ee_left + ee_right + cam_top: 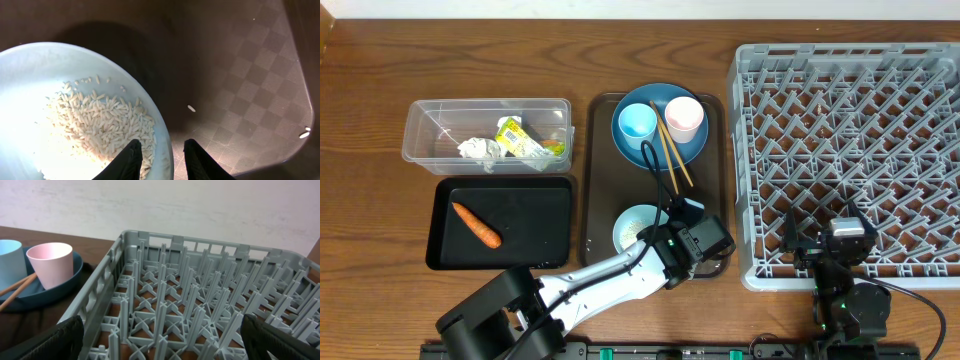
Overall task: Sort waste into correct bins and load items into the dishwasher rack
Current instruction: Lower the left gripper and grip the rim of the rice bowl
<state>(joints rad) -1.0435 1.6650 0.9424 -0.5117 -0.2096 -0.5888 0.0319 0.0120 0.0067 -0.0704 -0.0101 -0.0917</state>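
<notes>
Rack [850, 150] sits on the right side of the table. Right arm [845, 290] is folded low at its near edge. Right gripper [160, 332] hangs over the rack's near wall, jaws spread wide, nothing between them.

Serving tray [602, 200] is mid-table. Plate [660, 140] at its far end carries blue cup [638, 122] and pink cup [684, 116], both upright. Chopsticks [672, 155] lie between them, reaching past the plate's near rim.

Black tray [445, 255], near left, holds the carrot [477, 225]. Tub [420, 115] behind it holds paper [478, 149] and wrapper [520, 140].

Left arm [610, 275] reaches diagonally from the near-left edge to the serving tray's near end. Left gripper [162, 144] straddles the bowl's rim, still open, one finger inside, one outside. Rice [95, 125] is piled in the bowl, with a few stray grains on the serving tray.
</notes>
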